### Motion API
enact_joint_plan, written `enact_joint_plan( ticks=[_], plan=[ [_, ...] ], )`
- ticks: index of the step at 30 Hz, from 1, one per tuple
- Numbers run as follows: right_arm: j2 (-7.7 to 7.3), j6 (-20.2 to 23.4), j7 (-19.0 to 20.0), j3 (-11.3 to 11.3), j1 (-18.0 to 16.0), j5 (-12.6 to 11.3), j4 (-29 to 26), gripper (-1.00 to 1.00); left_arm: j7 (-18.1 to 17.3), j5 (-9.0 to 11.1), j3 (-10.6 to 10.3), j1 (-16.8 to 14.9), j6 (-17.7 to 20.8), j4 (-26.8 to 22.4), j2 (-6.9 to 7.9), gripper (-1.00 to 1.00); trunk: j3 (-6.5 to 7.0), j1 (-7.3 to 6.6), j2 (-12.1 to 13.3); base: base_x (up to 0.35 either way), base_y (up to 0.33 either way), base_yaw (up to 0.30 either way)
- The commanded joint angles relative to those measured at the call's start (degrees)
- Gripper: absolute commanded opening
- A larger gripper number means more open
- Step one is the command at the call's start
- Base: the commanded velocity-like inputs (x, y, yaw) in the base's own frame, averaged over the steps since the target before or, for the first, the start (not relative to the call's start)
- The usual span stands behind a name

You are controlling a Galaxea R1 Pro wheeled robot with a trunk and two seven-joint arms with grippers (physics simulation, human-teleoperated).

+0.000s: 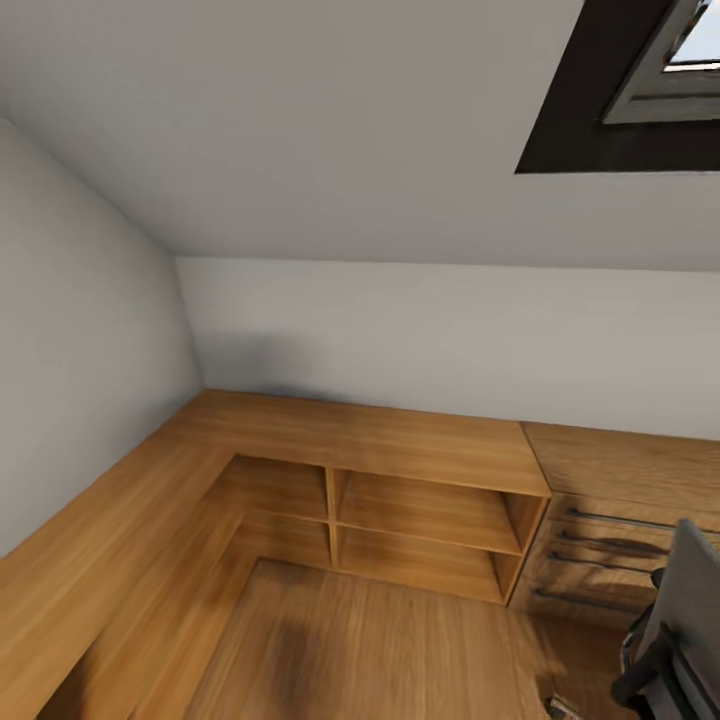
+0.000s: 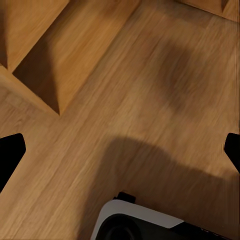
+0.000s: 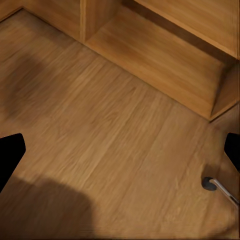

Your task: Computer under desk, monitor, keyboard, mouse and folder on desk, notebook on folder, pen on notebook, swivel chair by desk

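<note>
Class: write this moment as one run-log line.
phase: in transit | ahead: wooden shelf unit | lower right: swivel chair | left tool: open | right tool: open

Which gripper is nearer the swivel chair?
Right, probably. The swivel chair stands on the robot's right, one caster near the right gripper; the left gripper hangs over floor beside the shelf unit.

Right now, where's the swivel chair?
The swivel chair sits at the head view's lower right corner, on the wooden floor, just in front of the wooden drawer chest and right of the open wooden shelf unit.
</note>
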Motion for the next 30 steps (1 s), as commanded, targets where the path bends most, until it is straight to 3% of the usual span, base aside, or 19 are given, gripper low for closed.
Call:
enact_joint_plan(
  ticks=[1, 30],
  plan=[
    [0.02, -0.2, -0.3, 0.5, -0.1, -0.1, 0.1, 1.00, 0.3, 0.4, -0.5, 0.0, -0.2, 0.0, 0.01, 1.00, -0.09, 0.04, -0.1, 0.001, 0.000, -0.273],
    [-0.04, -0.2, -0.2, 0.5, -0.1, 0.0, 0.1, 1.00, 0.3, 0.4, -0.5, 0.0, -0.2, 0.0, 0.01, 1.00, 1.13, 0.04, -0.1, 0.000, 0.000, -0.274]
  ],
)
